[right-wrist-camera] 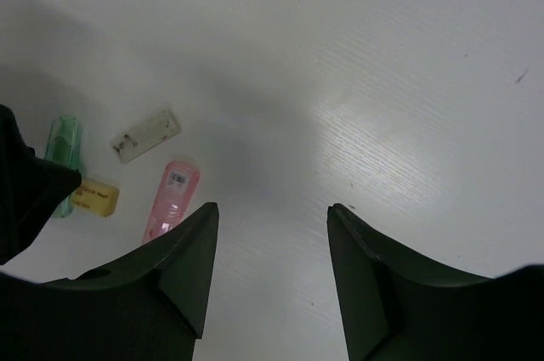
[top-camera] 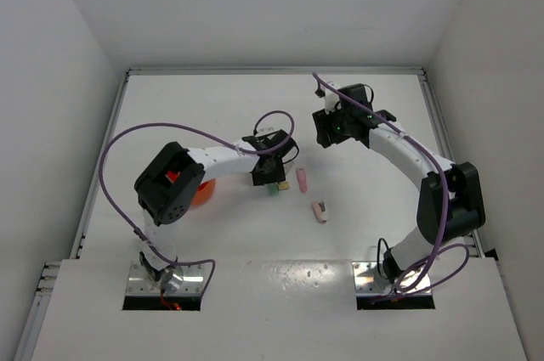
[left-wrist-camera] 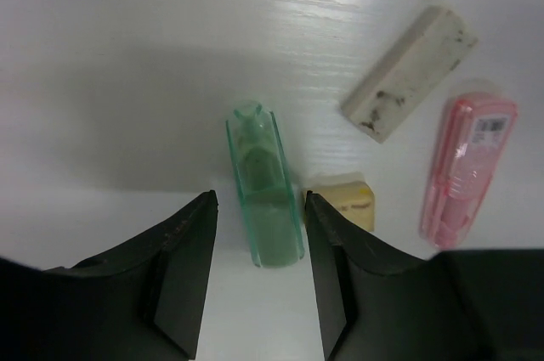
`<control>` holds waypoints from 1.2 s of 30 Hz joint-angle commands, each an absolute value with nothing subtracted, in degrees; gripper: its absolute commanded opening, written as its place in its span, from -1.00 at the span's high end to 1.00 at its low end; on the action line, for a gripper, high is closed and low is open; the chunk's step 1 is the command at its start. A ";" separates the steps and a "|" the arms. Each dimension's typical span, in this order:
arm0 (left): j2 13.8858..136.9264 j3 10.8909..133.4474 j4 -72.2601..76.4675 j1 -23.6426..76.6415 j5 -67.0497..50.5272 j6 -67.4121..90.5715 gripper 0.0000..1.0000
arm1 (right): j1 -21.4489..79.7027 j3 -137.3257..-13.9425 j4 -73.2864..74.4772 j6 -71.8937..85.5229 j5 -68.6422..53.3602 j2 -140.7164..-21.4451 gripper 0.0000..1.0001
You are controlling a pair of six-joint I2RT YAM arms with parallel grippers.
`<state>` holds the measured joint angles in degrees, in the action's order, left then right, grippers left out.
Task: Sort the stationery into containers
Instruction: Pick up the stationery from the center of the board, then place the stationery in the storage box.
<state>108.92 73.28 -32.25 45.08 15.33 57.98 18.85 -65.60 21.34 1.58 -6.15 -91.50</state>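
A mint-green translucent piece [left-wrist-camera: 263, 195] lies flat on the table between the fingers of my left gripper [left-wrist-camera: 259, 208]. That gripper is open, with a gap showing on the left side of the piece. Right beside it are a small beige block [left-wrist-camera: 347, 200], a whitish stick [left-wrist-camera: 408, 72] and a pink case [left-wrist-camera: 467, 166]. From above, the left gripper [top-camera: 271, 177] hangs over the green piece [top-camera: 274, 189], and the pink case [top-camera: 302, 180] lies just to its right. A pink-and-dark capped piece [top-camera: 320, 211] lies apart, nearer the front. My right gripper [right-wrist-camera: 272, 212] is open over bare table. The orange bowl [top-camera: 203, 192] is mostly hidden under the left arm.
White walls close in the table at the back and on both sides. The right arm [top-camera: 399, 153] arcs over the right half, with its gripper [top-camera: 325, 133] behind the pieces. In the right wrist view the left gripper [right-wrist-camera: 25, 191] shows dark at the left edge, next to the green piece [right-wrist-camera: 64, 150].
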 commanded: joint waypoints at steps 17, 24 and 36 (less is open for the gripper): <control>112.15 74.44 -30.15 43.07 14.94 58.19 0.71 | 18.02 -66.88 18.81 2.99 -5.80 -89.91 -0.09; 96.46 80.06 -37.43 43.07 29.42 55.47 0.87 | 18.02 -66.88 18.81 2.99 -6.86 -89.91 -0.09; 73.68 65.69 -32.62 33.06 62.29 46.56 1.00 | 18.02 -66.36 18.28 3.52 -8.52 -89.38 0.77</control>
<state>75.07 72.29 -33.93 36.05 50.22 45.91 18.17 -65.60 20.82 3.01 -7.01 -91.44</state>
